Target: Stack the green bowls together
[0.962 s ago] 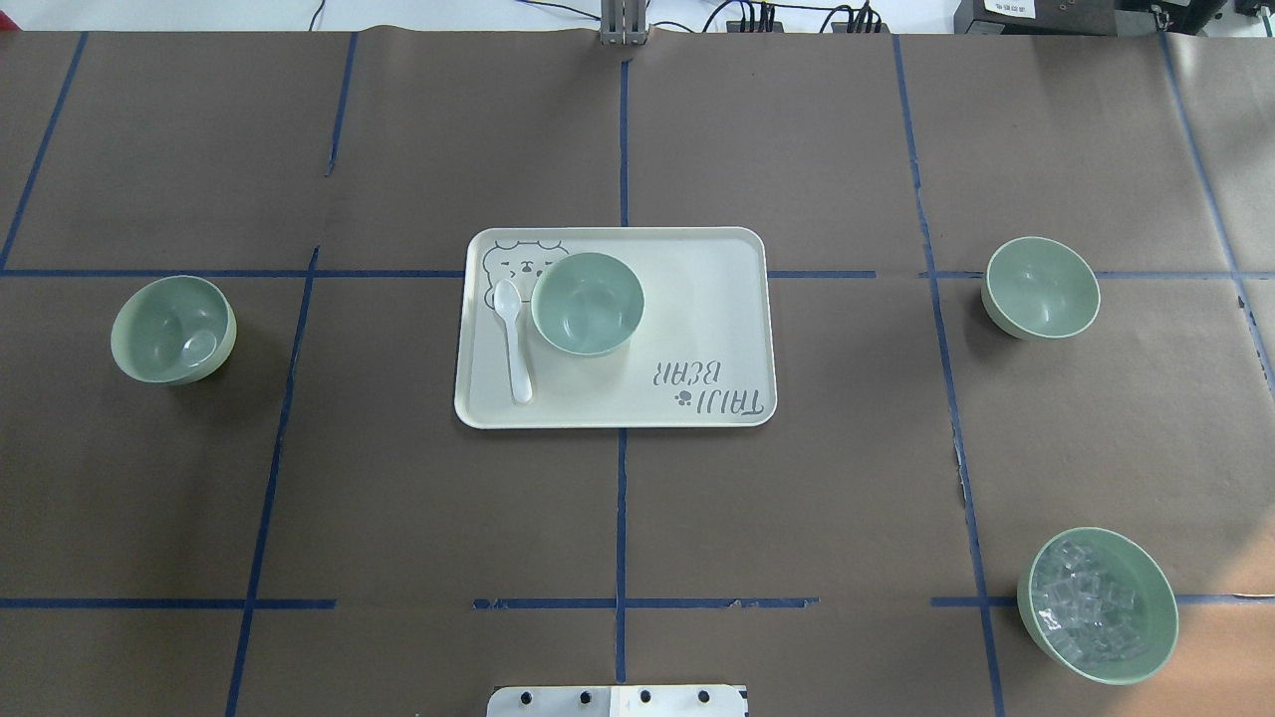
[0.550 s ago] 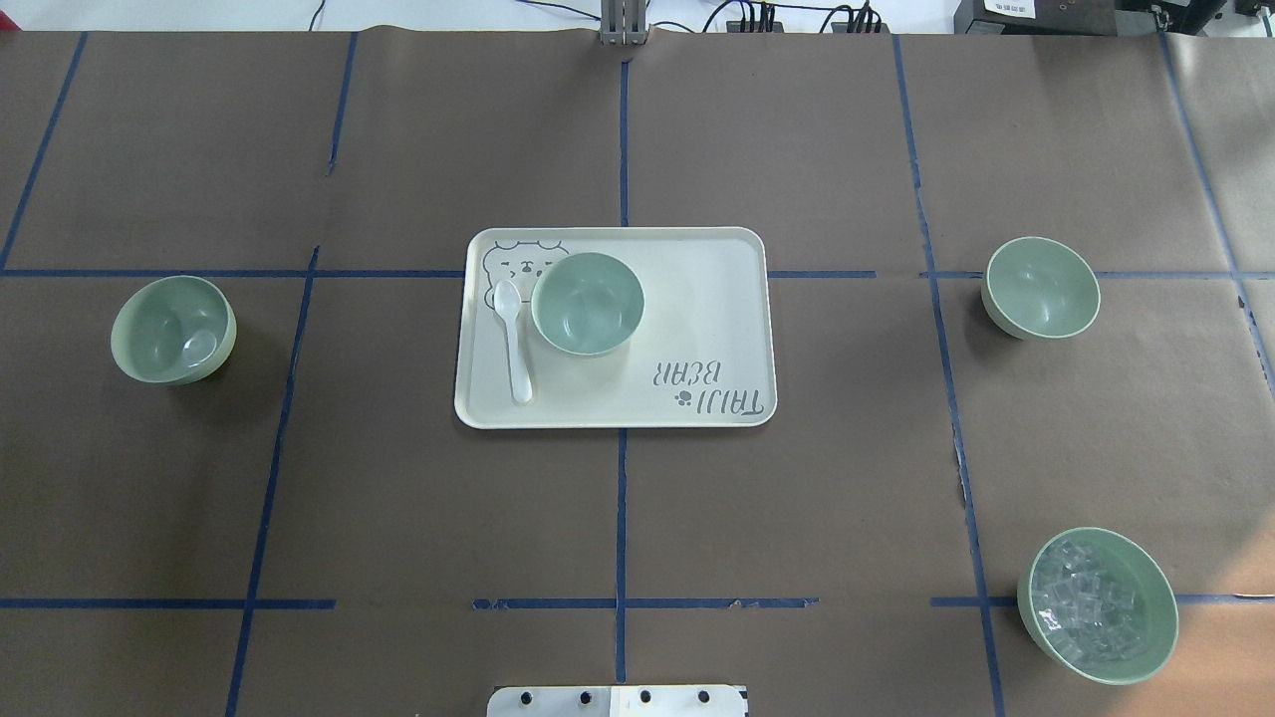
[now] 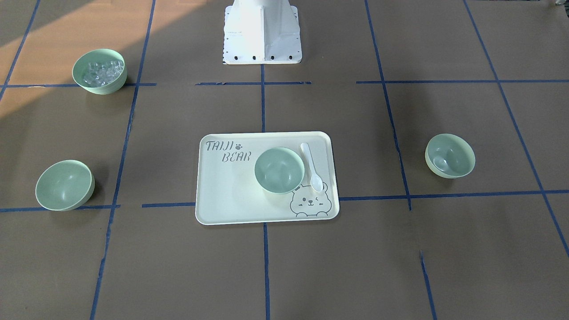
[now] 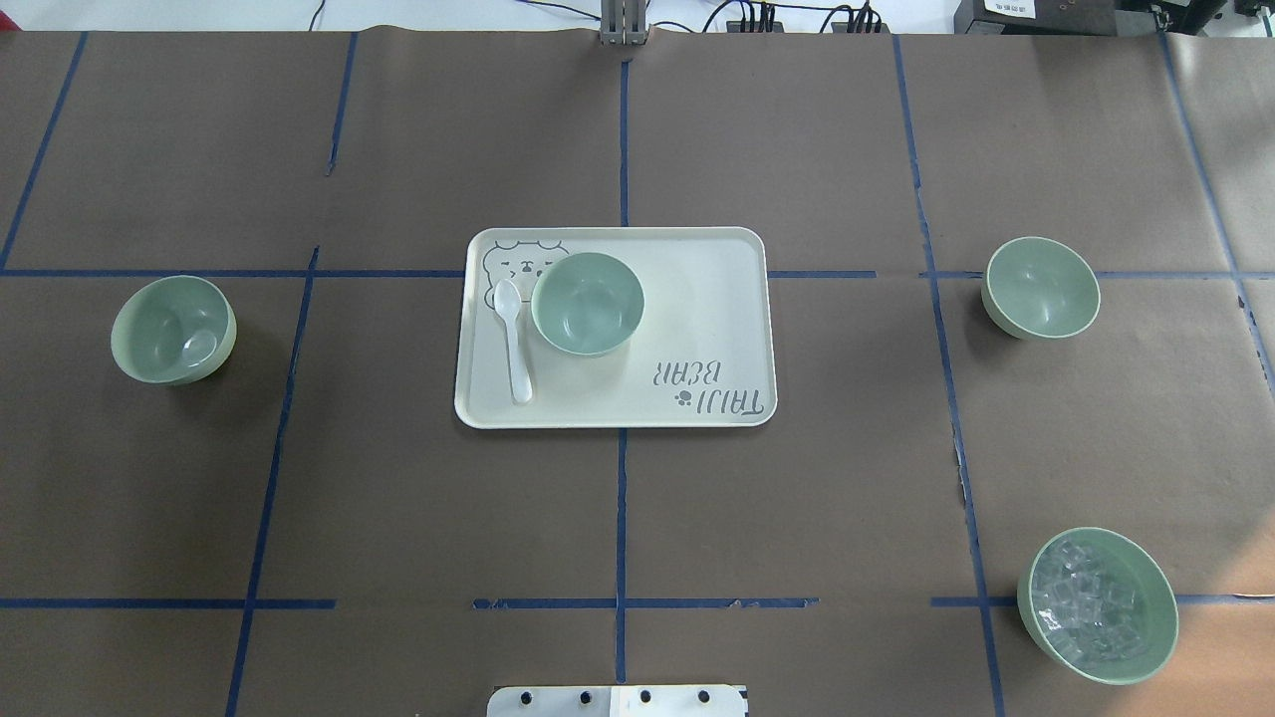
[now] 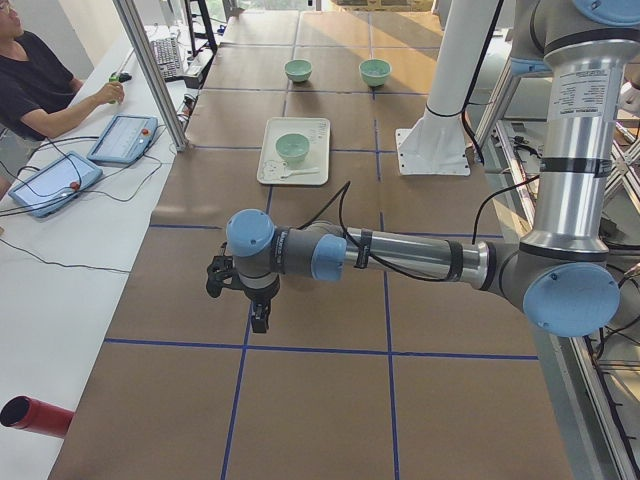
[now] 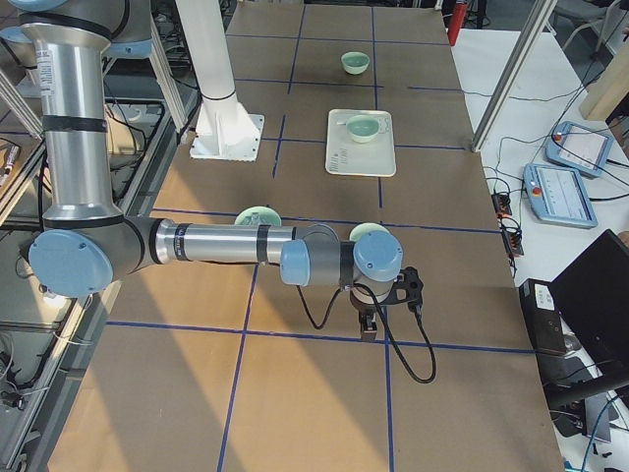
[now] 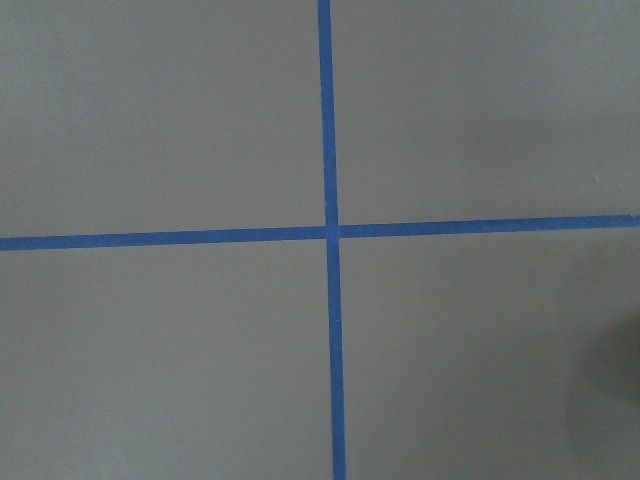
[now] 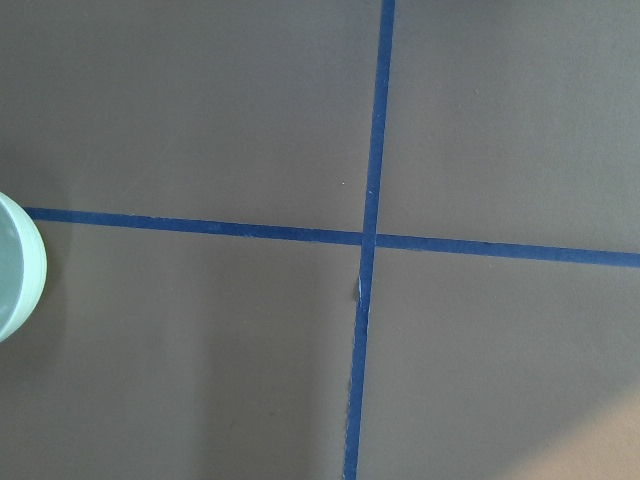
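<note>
Three pale green bowls stand apart and upright. One (image 4: pixel 587 303) is on the cream tray (image 4: pixel 697 299) at the centre, and also shows in the front-facing view (image 3: pixel 279 170). One (image 4: pixel 172 330) is at the table's left with a small clear object inside. One (image 4: pixel 1041 287) is at the right and empty. Neither gripper shows in the overhead or front-facing view. The left gripper (image 5: pixel 258 322) hangs over bare table beyond the left bowl. The right gripper (image 6: pixel 369 324) hangs over bare table past the right bowl (image 6: pixel 369 233). I cannot tell whether either is open or shut.
A fourth green bowl (image 4: pixel 1098 604) full of clear cubes stands at the near right. A white spoon (image 4: pixel 514 339) lies on the tray beside the centre bowl. A pale green rim (image 8: pixel 15 265) shows at the right wrist view's left edge. An operator (image 5: pixel 40 80) sits beside the table.
</note>
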Robot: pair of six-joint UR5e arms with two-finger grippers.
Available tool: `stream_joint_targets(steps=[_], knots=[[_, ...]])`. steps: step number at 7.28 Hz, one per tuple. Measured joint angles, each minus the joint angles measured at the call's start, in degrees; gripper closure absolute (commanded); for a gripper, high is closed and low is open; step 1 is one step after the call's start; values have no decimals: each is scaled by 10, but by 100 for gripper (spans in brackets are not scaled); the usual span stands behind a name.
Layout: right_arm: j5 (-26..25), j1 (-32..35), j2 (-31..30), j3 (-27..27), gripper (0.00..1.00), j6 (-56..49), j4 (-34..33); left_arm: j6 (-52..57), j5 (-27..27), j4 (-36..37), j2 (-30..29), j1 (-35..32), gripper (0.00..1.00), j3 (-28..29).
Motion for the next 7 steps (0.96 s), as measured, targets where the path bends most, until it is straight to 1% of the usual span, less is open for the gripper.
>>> stream_joint_targets(steps=[2, 4, 7], knots=[[-1, 0, 2, 4, 0, 6, 0, -107, 1, -65, 3, 53, 0, -10], [-2, 0, 2, 4, 0, 7, 0, -205, 5, -138, 4, 109, 0, -8], [-2, 0, 3, 4, 0, 7, 0, -358, 46, -256, 4, 199, 0, 7]])
